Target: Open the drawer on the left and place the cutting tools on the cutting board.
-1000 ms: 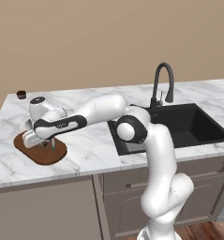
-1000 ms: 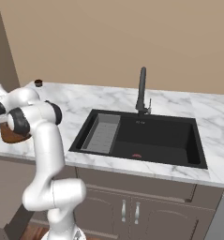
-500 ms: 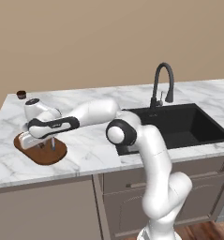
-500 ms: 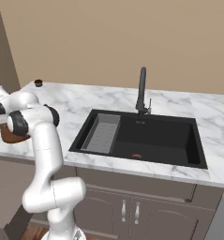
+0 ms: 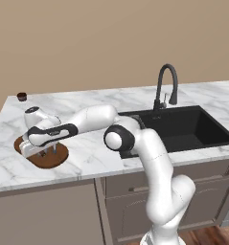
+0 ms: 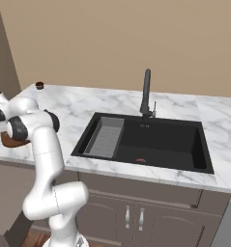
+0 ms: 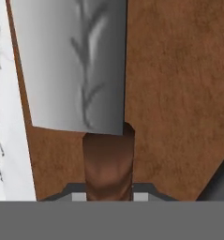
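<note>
- The cleaver [image 7: 80, 65] is clamped by its handle in the pincer [image 5: 50, 149], low over the cutting board [image 5: 58, 158].
- The blade should be lowered flat onto the board before release.

The cleaver [image 7: 76, 65] shows close up: a flat silver rectangular blade with a faint grey streak down it, joined to a short reddish-brown handle. It lies over the cutting board [image 5: 41, 158], its blade just inside the board's edge beside the white marble worktop [image 5: 87, 158]. The board is a dark-brown wooden oblong with rounded ends, lying flat near the worktop's front edge, well to the left of the black sink [image 5: 183, 127].
</note>
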